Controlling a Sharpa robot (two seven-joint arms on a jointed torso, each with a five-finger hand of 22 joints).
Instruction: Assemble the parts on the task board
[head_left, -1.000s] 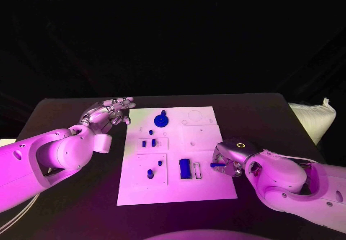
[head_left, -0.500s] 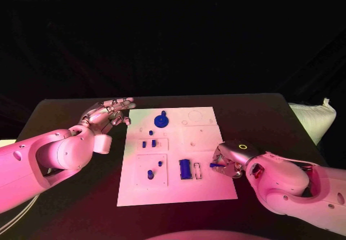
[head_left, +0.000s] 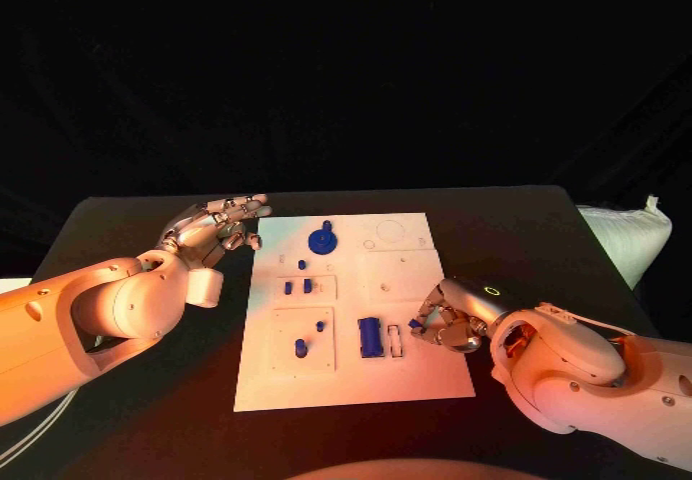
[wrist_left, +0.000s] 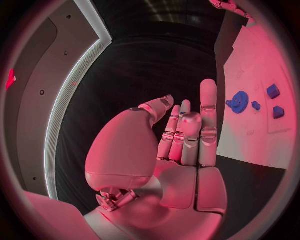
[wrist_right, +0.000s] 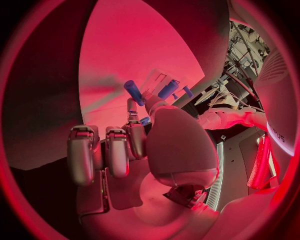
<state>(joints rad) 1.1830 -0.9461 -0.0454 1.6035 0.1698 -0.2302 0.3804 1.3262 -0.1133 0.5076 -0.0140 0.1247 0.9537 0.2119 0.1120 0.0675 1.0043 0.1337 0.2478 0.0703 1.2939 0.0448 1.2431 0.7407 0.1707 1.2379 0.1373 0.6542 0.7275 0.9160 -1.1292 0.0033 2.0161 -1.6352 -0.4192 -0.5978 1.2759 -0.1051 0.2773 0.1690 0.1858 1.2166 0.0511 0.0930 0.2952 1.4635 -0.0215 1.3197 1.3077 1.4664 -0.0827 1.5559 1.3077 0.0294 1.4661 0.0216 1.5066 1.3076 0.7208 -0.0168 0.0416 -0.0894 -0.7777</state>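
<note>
task board (head_left: 351, 375) flat mid-table, used as reference below. left hand (head_left: 216, 229) just off the board's far left corner, over bare table (head_left: 130, 220), fingers apart and extended, nothing held; same in the left wrist view (wrist_left: 181, 150): fingers straight up, palm empty, board edge beside it.

right hand (head_left: 447, 322) at the board's right edge, about level with the near half, fingers curled in over the rim. small blue peg (head_left: 417, 325) pinched at the fingertips, poking toward the board's middle, just right of the narrow white slot (head_left: 394, 342). right wrist view: blue peg (wrist_right: 134, 92) held between fingertips (wrist_right: 132, 107), tilted, above the board surface; contact with the board itself hard to tell.

on the board:
- blue gear piece (head_left: 323, 240) in the far section, left of centre; also seen in the left wrist view (wrist_left: 238, 101).
- faint round outline (head_left: 389, 232) right of the gear, far right corner area.
- tiny blue part (head_left: 302, 264) just nearer than the gear.
- two small blue blocks (head_left: 297, 287) in the left-middle recess, side by side.
- small blue pin (head_left: 317, 325) and an upright blue part (head_left: 300, 348) in the near-left recess.
- larger blue rectangular block (head_left: 369, 338) near the middle, immediately left of the slot, close to the held peg but apart from it.

white padded item (head_left: 626, 240) beyond the table's right edge, well away from the board.
</note>
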